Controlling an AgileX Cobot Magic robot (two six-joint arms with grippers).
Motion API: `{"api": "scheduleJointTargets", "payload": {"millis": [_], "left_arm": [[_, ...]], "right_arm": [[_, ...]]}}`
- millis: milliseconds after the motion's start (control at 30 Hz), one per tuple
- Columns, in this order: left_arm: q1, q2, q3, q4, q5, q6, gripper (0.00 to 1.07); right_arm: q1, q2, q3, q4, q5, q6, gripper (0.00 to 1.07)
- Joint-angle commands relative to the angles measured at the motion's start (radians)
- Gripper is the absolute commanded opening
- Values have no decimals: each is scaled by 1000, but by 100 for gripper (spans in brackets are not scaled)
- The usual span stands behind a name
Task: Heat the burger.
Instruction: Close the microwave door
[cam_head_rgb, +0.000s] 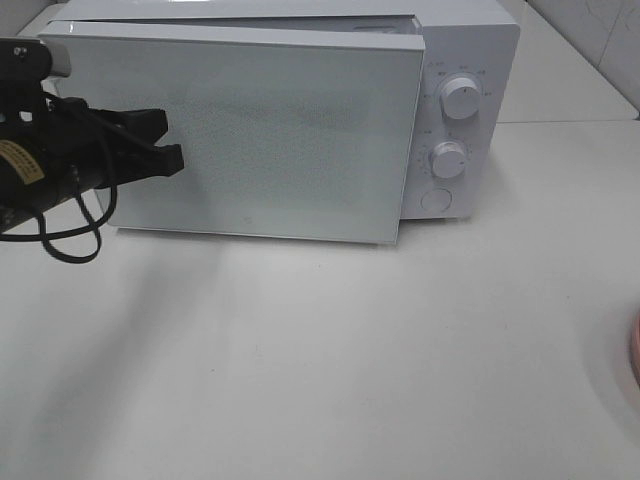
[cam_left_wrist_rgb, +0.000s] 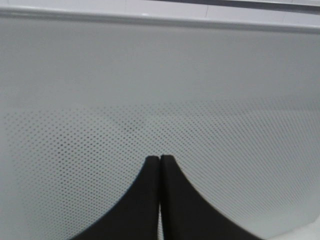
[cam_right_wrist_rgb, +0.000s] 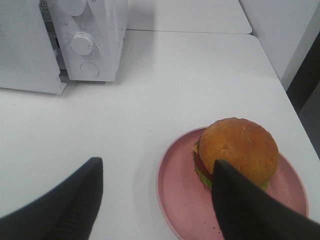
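The burger (cam_right_wrist_rgb: 239, 147), with its golden-brown bun, sits on a round pink plate (cam_right_wrist_rgb: 180, 195) near the table's right edge. My right gripper (cam_right_wrist_rgb: 157, 167) hovers open just above and in front of it, one finger (cam_right_wrist_rgb: 235, 205) overlapping the burger's near side and nothing held. The white microwave (cam_head_rgb: 470, 50) stands at the back. Its door (cam_head_rgb: 260, 130) hangs slightly ajar at its right edge. My left gripper (cam_head_rgb: 178, 158) is shut and empty, its tips (cam_left_wrist_rgb: 160, 159) close against the left part of the door.
The microwave's panel carries two knobs (cam_head_rgb: 460, 97) (cam_head_rgb: 448, 158) and a round button (cam_head_rgb: 436, 201). A sliver of the pink plate (cam_head_rgb: 636, 350) shows at the far right of the high view. The white table (cam_head_rgb: 330, 360) ends just right of the plate.
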Motion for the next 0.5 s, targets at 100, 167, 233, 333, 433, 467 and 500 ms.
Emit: {"api": "scheduleJointTargets", "payload": {"millis": [100, 167, 233, 333, 433, 467, 500], "left_arm": [[-67, 37, -80, -153, 47, 81, 0], [-88, 51, -105, -193, 59, 107, 0], [-119, 73, -147, -261, 84, 156, 0], [-143, 95, -190, -298, 102, 188, 0], [-156, 109, -219, -319, 108, 204, 0], [-163, 119, -234, -331, 109, 207, 0], [-174, 137, -257, -346, 113, 207, 0]], "right_arm": [[-5, -35, 3, 0, -11, -11, 57], [-5, -35, 3, 0, -11, -11, 57], [-5, -35, 3, 0, -11, -11, 57], [-5, -35, 3, 0, -11, -11, 57], [-5, -35, 3, 0, -11, -11, 57], [-5, -35, 3, 0, -11, -11, 57], [-5, -35, 3, 0, -11, -12, 57]]}}
